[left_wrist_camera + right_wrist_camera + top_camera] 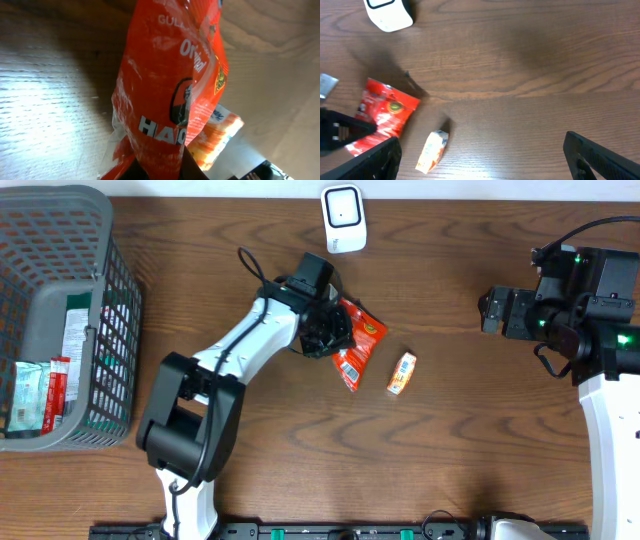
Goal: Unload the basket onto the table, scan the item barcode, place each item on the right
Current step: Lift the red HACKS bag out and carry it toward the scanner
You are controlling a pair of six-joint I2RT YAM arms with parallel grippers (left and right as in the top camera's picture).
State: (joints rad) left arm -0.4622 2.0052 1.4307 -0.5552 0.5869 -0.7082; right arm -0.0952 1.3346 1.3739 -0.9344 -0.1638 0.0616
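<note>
Left end effector (pixel 333 338) pinching red snack bag (pixel 358 345), long axis running far-to-near, slightly diagonal; right end effector (pixel 481 145) wide.

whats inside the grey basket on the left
A few flat packets lie in the basket: one white and green, one with a red strip. Anything beneath them is covered.

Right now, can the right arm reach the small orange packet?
Probably yes: the right gripper is open, bare table lies between it and the orange packet.
</note>
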